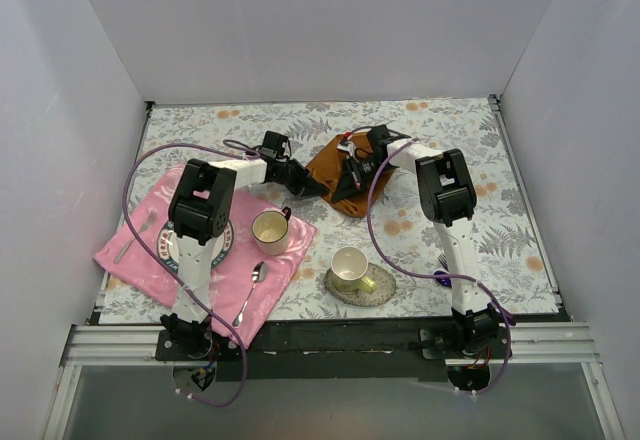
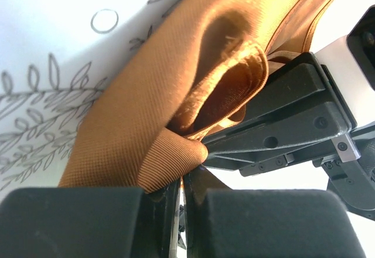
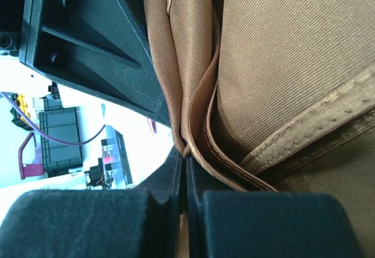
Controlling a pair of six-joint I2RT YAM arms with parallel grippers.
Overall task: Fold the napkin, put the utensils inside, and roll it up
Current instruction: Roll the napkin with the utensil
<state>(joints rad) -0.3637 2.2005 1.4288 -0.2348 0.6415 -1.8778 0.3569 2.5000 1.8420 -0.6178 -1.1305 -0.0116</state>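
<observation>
Well, the left gripper and right gripper were each clamped shut on folds of the napkin, bunched on the table between them. Pulled unevenly, the woven cloth could slip free and spoil the fold.

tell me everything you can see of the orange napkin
The napkin is a matte rust-orange woven cloth with a stitched hem. It is bunched into folded layers at the far middle of the floral table cover. The left gripper and right gripper are each shut on a fold of it, close together.
</observation>
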